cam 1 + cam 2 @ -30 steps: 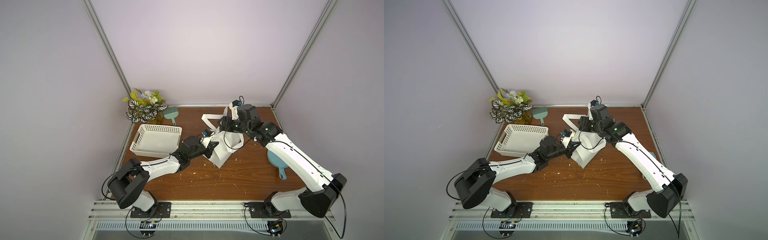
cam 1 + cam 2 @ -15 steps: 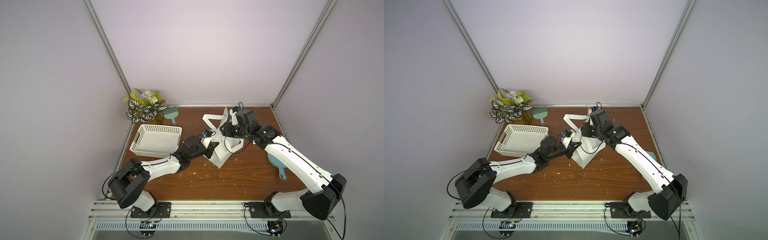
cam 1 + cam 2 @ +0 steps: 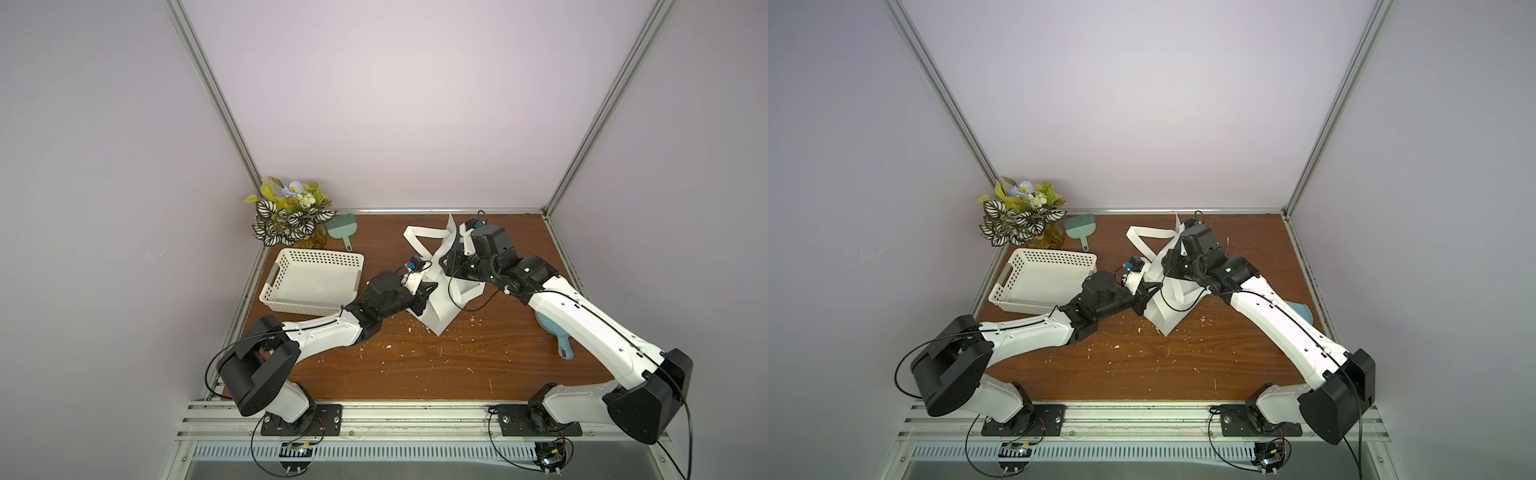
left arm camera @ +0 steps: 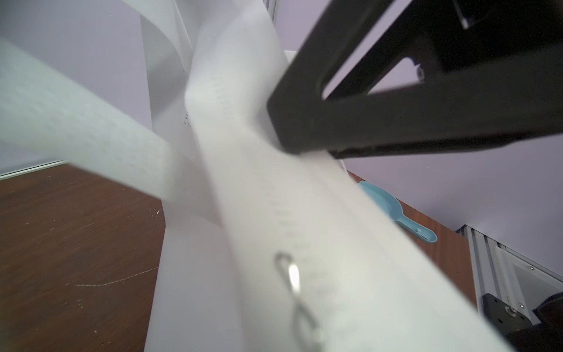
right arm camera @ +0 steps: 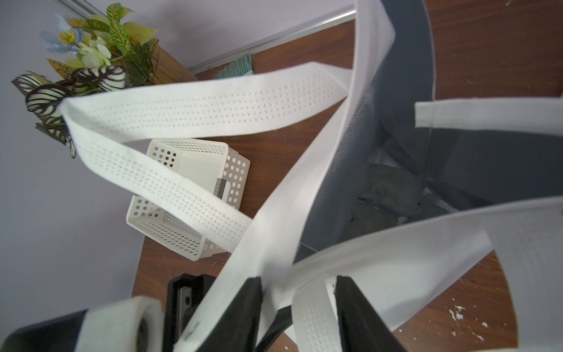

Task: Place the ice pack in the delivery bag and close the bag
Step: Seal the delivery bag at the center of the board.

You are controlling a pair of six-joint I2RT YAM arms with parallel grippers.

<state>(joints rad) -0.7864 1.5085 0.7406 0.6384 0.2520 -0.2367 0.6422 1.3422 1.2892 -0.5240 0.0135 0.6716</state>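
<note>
The delivery bag stands in the middle of the brown table, white, with loop handles. My left gripper is shut on the bag's near rim; in the left wrist view white fabric hides its jaws. My right gripper hangs at the bag's mouth, with its jaws apart and the rim and a strap running loosely between them. Deep in the dark lining lies a soft greyish pouch, apparently the ice pack, with neither gripper touching it.
A white perforated basket lies left of the bag. A potted plant and a teal brush are at the back left. A blue scoop lies under my right arm. White crumbs litter the front of the table.
My right gripper has come down closer to the bag's mouth and its jaws have narrowed. The left arm and the bag have stayed put.
</note>
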